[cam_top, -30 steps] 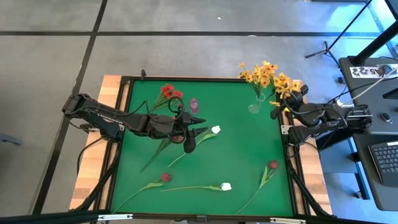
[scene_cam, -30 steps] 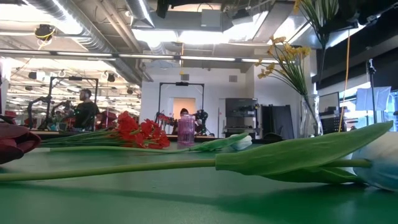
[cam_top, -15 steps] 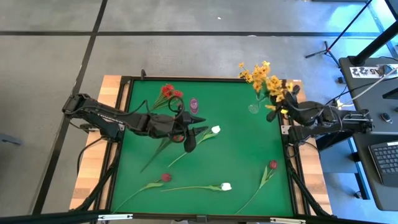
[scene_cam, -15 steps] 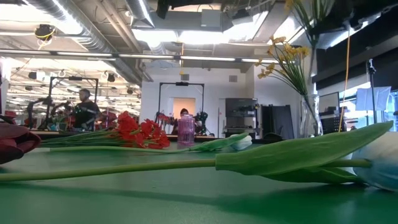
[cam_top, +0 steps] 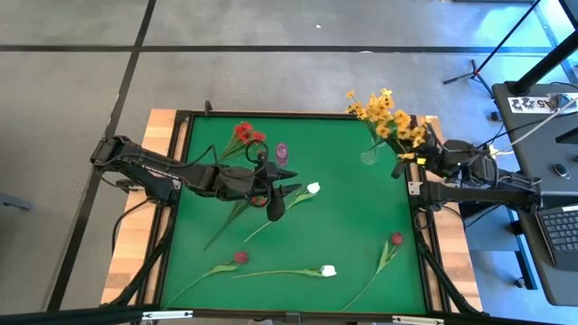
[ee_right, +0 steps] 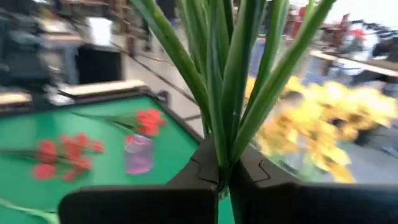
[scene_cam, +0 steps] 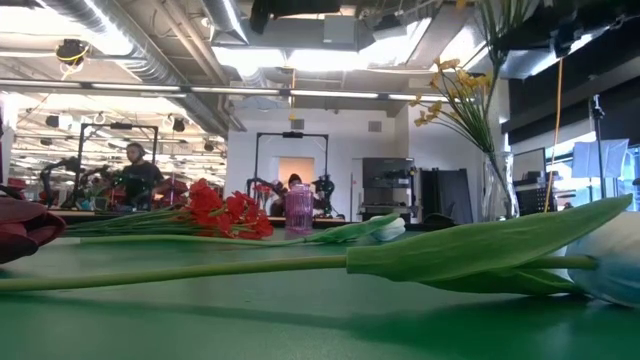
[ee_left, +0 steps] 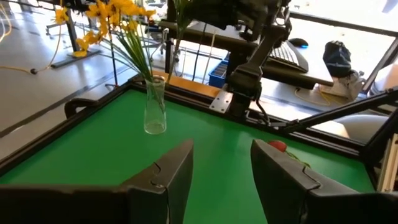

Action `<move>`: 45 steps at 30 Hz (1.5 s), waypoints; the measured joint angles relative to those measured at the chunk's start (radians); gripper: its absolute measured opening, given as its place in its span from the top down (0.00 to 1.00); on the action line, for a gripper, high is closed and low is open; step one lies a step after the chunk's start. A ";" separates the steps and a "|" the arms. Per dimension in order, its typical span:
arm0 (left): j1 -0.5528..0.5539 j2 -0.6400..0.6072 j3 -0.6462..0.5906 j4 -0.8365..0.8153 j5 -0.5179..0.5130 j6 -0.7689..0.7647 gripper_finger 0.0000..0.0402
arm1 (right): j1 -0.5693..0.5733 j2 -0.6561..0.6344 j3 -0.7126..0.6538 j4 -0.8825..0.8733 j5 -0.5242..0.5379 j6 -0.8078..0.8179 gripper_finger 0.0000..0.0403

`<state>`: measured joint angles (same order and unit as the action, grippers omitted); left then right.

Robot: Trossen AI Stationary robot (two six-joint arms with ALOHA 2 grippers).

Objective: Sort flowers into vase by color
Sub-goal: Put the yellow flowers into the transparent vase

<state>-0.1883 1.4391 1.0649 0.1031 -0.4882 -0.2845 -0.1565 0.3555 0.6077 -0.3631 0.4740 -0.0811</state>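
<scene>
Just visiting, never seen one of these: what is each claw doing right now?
Left gripper: open, holding nothing, over the middle of the table.
Right gripper: shut on the yellow flowers' green stems, at the table's right edge.

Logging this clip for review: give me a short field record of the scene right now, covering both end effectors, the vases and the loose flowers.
right end effector: shut on yellow spray, beside clear vase
left end effector: open, empty, mid-table
clear vase: upright, far right corner, holds yellow flowers
purple vase: upright, no flowers in it
red spray: lying beside purple vase
loose on mat: two white buds, two maroon buds
</scene>
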 joint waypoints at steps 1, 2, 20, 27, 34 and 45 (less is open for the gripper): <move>-0.001 0.000 0.000 -0.007 0.000 -0.001 0.61 | -0.007 -0.007 -0.007 -0.021 0.031 -0.002 0.98; -0.002 0.000 0.000 -0.013 0.000 -0.001 0.61 | -0.014 -0.009 -0.010 -0.035 0.059 -0.003 0.98; 0.003 0.000 0.000 -0.021 0.000 -0.020 0.61 | -0.028 0.017 -0.012 -0.061 0.193 -0.056 0.98; 0.003 0.000 0.000 -0.021 0.000 -0.020 0.61 | -0.028 0.048 -0.071 -0.027 0.223 -0.056 0.97; 0.003 0.000 0.000 -0.024 0.000 -0.020 0.61 | -0.027 0.082 -0.095 0.020 0.255 -0.020 0.97; 0.003 0.000 0.000 -0.025 0.000 -0.020 0.61 | -0.027 0.088 -0.113 0.019 0.282 0.034 0.97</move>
<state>-0.1856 1.4391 1.0649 0.0784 -0.4885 -0.3042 -0.1837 0.4432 0.4952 -0.3445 0.7562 -0.0471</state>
